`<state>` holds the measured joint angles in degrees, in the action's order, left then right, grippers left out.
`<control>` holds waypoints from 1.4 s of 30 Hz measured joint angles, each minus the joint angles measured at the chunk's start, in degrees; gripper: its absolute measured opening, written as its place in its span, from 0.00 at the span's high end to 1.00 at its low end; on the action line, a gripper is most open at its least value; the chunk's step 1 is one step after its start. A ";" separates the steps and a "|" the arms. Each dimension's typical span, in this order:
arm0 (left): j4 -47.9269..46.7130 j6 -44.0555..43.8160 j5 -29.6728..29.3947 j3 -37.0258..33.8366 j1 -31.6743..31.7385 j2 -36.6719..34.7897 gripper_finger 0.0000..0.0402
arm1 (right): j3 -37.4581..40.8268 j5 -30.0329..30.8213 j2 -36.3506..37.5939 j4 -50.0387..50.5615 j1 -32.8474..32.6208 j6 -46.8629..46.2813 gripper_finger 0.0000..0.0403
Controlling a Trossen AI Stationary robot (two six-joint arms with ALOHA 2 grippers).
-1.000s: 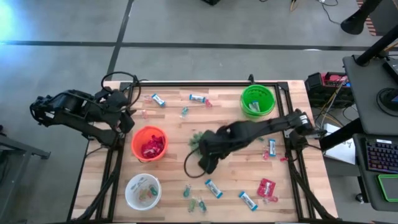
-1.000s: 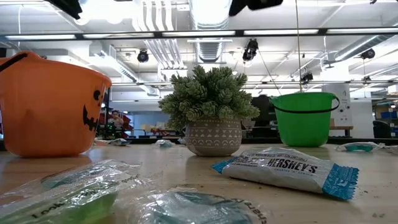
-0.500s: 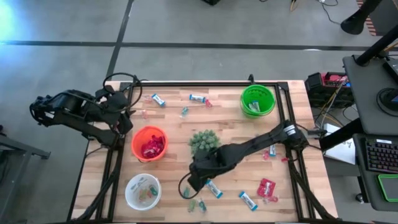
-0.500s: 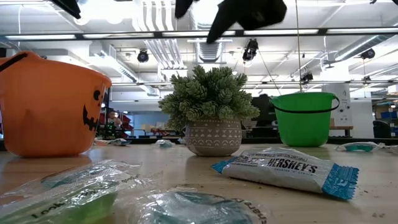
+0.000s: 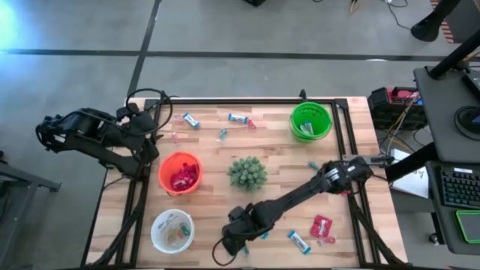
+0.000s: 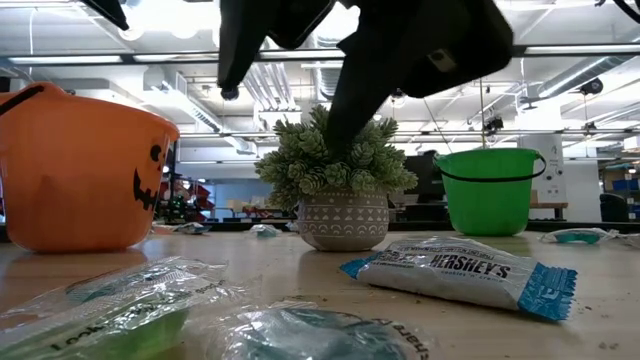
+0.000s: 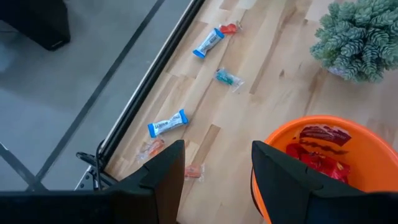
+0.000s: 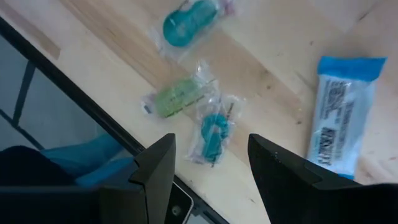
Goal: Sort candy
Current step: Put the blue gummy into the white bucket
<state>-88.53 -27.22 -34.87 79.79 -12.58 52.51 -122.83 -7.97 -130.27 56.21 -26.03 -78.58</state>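
While open, right gripper [image 8: 210, 167] hovers over candy [image 8: 213, 132] (seemingly teal).

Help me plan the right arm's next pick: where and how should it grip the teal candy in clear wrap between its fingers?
Grip the teal candy across its narrow middle, coming straight down with the open right gripper. It lies flat and elongated on the table, with a green candy close beside it.

We see a table [image 5: 285, 150] of pale, matt wood planks in a dark metal frame [image 5: 339, 127]. The candy [image 6: 470, 272] sits in glossy, crinkled plastic wrappers. The orange bowl [image 6: 80, 170] and green bowl [image 6: 490, 190] look like smooth plastic.
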 joint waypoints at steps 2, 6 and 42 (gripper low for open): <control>-0.01 0.01 0.00 0.00 0.00 0.00 0.58 | -0.53 -0.02 -0.91 0.13 -0.55 -1.28 0.52; -0.01 1.11 0.00 0.00 0.00 0.00 0.58 | -0.54 0.02 -2.24 0.10 -1.58 -3.28 0.52; 0.00 1.73 1.49 0.00 0.00 0.04 0.58 | 0.27 -1.12 -8.38 -1.92 -3.62 -5.60 0.83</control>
<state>-88.53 -25.50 -33.39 79.79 -12.58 52.56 -122.56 -9.08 -138.65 54.28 -29.65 -84.18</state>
